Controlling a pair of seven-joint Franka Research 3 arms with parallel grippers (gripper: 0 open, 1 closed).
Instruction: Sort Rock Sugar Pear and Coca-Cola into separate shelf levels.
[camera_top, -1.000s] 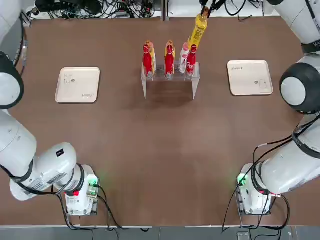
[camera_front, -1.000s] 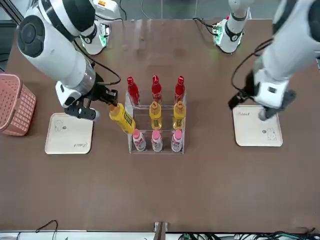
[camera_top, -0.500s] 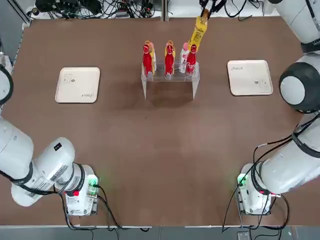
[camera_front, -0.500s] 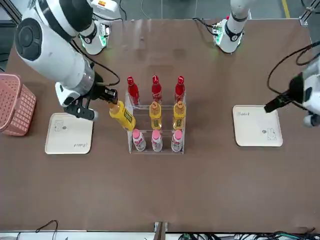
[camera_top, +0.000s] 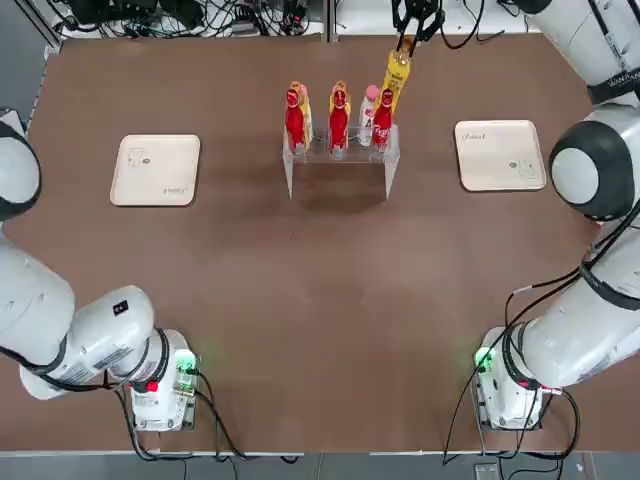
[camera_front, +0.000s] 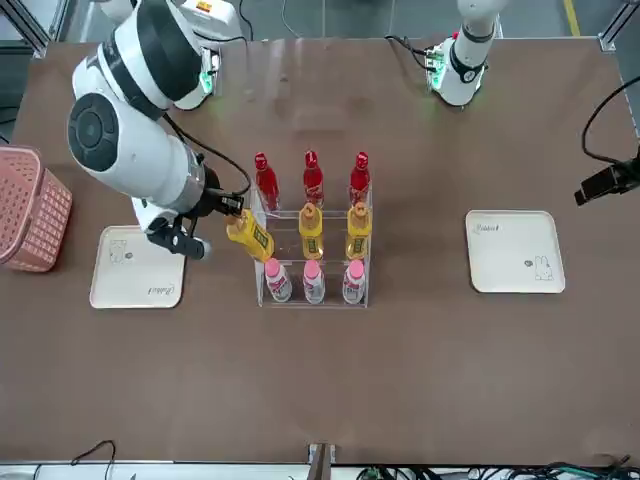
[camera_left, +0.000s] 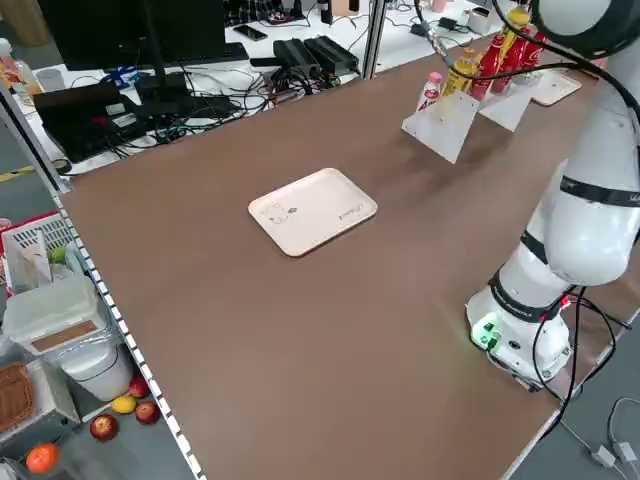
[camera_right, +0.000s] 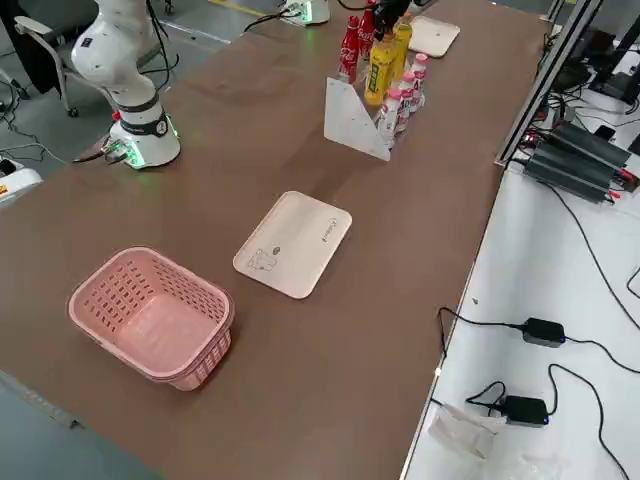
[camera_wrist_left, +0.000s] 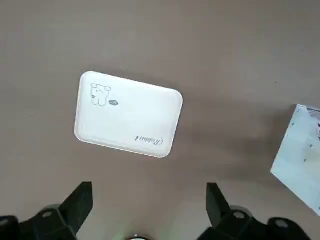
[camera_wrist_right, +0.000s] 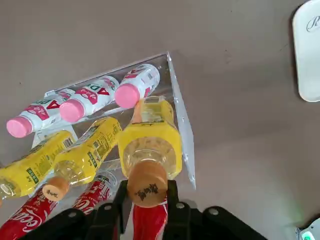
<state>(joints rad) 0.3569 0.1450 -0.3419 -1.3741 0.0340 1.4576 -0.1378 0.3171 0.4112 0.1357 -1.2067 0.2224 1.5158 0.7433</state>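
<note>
At the robot's right end of the clear acrylic stand (camera_front: 262, 296), over the middle step: holding one Rock Sugar Pear bottle (camera_front: 248, 235) by its orange cap in the right gripper (camera_front: 226, 207), fingers pinched narrow on either side of the cap. Tilted, not upright: long axis slanting, cap up and outward away from the stand, base down and inward toward the vacant end place of the middle step. Cannot tell whether the base touches the step. Reaching in from the far right side of the table with the right arm, big white elbow above the robot's right white tray (camera_front: 138, 270), wrist bent so the hand aims nearly straight down at the stand. Beside the held bottle on that same step, two more yellow bottles (camera_front: 311, 230) standing upright; behind them on the top step, three Coca-Cola bottles (camera_front: 313, 178) upright in a row; in front on the lowest step, three pink-capped bottles (camera_front: 314, 282), the nearest just under the slanting yellow one. Off at the robot's left edge of the table, well apart from the stand: left gripper (camera_wrist_left: 147, 200) spread wide and empty, high above the other white tray (camera_wrist_left: 127, 117). Past the right tray, a pink basket (camera_front: 30, 210).
</note>
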